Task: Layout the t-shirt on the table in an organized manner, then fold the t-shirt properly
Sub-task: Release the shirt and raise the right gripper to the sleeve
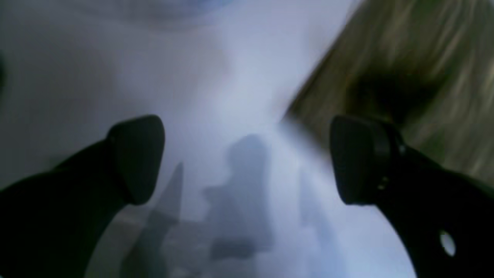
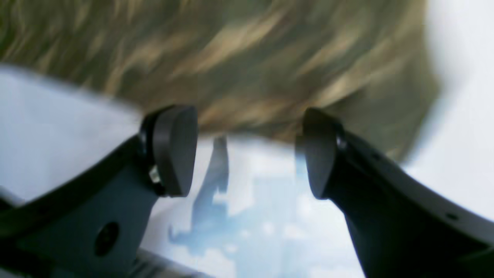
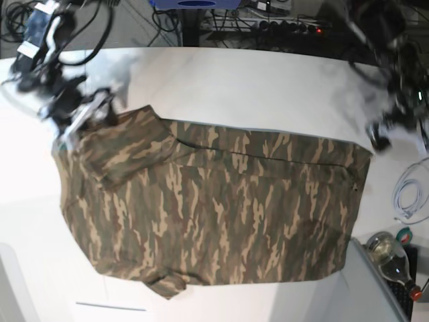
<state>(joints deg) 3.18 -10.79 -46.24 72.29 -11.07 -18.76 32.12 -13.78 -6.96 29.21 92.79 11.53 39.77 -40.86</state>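
The camouflage t-shirt (image 3: 214, 208) lies spread flat across the white table (image 3: 255, 87), with one sleeve folded over at the upper left. In the base view my right gripper (image 3: 80, 115) hovers, blurred, over the shirt's upper-left corner. Its wrist view shows it open (image 2: 247, 152) with nothing between the fingers, the t-shirt (image 2: 231, 58) just beyond the tips. My left gripper (image 3: 382, 137) hangs at the shirt's upper-right corner. It is open too (image 1: 247, 158), empty over the bare table (image 1: 173, 77), with the t-shirt (image 1: 405, 77) off to its right.
A glass bottle (image 3: 390, 256) lies at the bottom right beside a grey panel (image 3: 375, 292). A white cable (image 3: 409, 194) coils at the right edge. Dark cables and a power strip (image 3: 268, 25) run behind the table's far edge.
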